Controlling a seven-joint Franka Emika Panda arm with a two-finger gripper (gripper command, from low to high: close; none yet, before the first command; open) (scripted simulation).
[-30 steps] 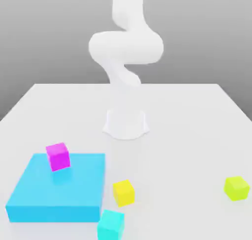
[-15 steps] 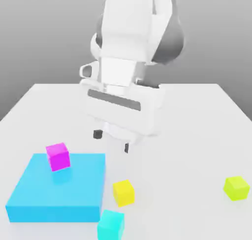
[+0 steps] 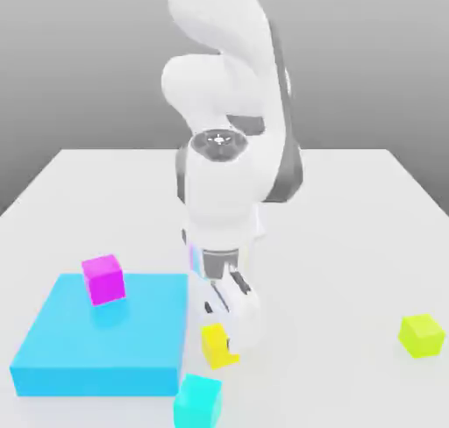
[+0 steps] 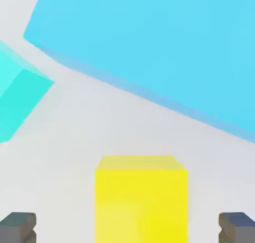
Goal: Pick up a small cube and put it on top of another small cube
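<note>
Your gripper (image 4: 127,228) stands wide open over the yellow cube (image 4: 141,202), which lies between the fingertips, apart from both. That cube rests on the desk (image 3: 324,277), just beside the blue slab's (image 3: 105,334) side edge; the hand partly covers it in the exterior view, so whether the two touch is hard to judge. The cyan cube (image 3: 197,403) sits near the slab's front corner, close to your working area. The magenta cube (image 3: 104,280) rests on the slab, towards its rear edge. The lime cube (image 3: 422,336) lies well apart, near the desk's side edge at the exterior view's right.
</note>
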